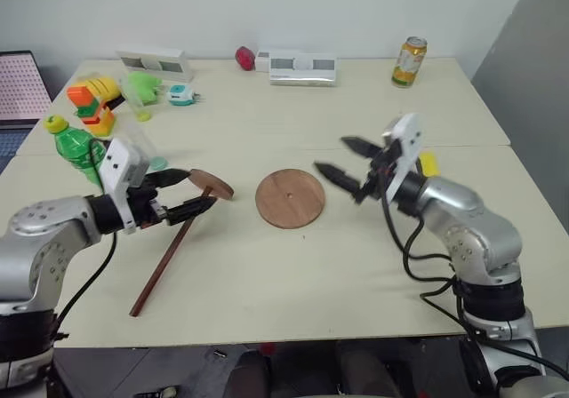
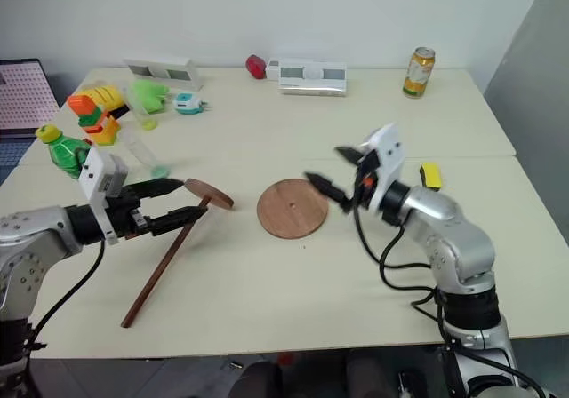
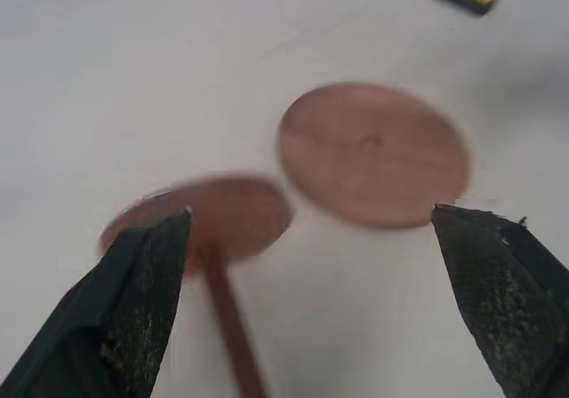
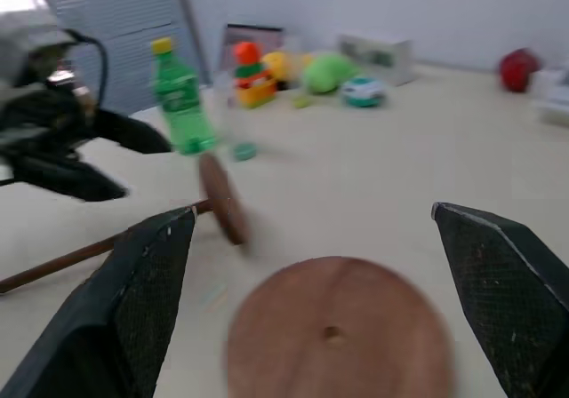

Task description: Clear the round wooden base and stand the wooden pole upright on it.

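Both eye views look down from the head over the whole table point(image 1: 267, 274), arms coming in at either side. The left wrist cam sits low and close, looking out between its wide-apart jaws at the round wooden base point(image 3: 373, 154) and the wooden pole point(image 3: 209, 229). The right wrist cam sees the same two from the opposite side.

Bare round wooden base point(image 1: 290, 198), open table point(image 1: 267, 282) around, wooden pole point(image 1: 173, 249) lying just left

Reddish-brown round wooden base point(image 1: 290, 198), dark-brown wooden pole point(image 1: 169, 260), green bottle point(image 1: 78, 150), pale table point(image 1: 293, 291).
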`<action>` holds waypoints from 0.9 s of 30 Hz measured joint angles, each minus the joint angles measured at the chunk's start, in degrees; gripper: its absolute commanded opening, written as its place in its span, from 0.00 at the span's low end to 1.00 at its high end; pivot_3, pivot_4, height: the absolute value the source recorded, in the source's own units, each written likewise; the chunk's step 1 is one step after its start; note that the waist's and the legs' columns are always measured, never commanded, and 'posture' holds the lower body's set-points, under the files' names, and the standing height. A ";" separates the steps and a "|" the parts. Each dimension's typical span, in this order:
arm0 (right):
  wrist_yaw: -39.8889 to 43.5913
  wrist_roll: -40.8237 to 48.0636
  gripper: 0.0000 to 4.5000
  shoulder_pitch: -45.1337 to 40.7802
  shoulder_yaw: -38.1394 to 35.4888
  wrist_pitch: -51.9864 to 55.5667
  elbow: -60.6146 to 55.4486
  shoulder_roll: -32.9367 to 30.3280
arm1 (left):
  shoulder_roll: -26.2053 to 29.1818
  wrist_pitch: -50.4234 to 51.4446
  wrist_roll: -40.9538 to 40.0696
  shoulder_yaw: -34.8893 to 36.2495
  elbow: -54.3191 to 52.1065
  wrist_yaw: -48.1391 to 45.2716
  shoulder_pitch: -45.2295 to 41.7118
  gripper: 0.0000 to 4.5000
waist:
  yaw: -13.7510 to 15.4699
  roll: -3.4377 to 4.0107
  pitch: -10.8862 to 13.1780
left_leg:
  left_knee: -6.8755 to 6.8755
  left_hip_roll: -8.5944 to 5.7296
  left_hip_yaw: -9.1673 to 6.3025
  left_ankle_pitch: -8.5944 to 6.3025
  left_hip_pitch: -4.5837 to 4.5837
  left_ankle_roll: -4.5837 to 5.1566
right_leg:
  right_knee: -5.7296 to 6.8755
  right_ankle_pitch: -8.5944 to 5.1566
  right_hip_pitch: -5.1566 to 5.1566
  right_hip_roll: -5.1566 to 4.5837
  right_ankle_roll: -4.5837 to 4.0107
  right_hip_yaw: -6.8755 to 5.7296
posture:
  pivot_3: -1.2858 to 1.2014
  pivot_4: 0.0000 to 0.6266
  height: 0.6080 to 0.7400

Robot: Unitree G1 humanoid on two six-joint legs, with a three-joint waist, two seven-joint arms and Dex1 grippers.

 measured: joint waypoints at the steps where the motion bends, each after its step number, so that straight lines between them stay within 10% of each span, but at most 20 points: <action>1: 1.28 0.24 0.99 0.19 1.25 0.16 -0.76 -0.85 | -0.05 0.67 0.51 -0.06 -0.21 1.07 0.97 1.00 | 0.22 0.00 0.00 | 0.00 0.00 0.01 0.00 0.01 0.01 | 0.00 0.00 0.00 -0.04 0.00 0.01 | 0.52 0.24 1.00; 6: 9.56 1.36 0.99 1.67 7.54 0.10 -3.57 -5.54 | -3.17 4.67 3.67 -4.06 -3.56 7.87 2.59 1.00 | 1.13 -0.04 -0.02 | 0.05 -0.02 -0.04 -0.01 0.01 0.01 | -0.02 0.00 0.05 0.00 0.01 -0.07 | 0.52 0.24 1.00; 20: 8.53 1.46 1.00 2.24 6.92 -0.58 -3.69 -7.02 | -3.42 8.85 8.98 -10.89 0.52 11.07 -2.98 0.25 | 0.82 -0.06 -0.03 | 0.03 0.02 -0.05 0.00 0.02 0.00 | 0.04 0.00 0.02 0.10 0.00 -0.08 | 0.52 0.24 1.00; 27: 8.20 1.52 1.00 3.09 6.53 -0.59 -4.19 -7.52 | -3.41 8.45 10.73 -13.52 6.12 8.77 -8.50 0.06 | 0.81 -0.06 -0.03 | 0.04 0.01 -0.04 0.01 0.02 -0.02 | 0.04 0.00 0.02 0.10 0.00 -0.08 | 0.52 0.24 1.00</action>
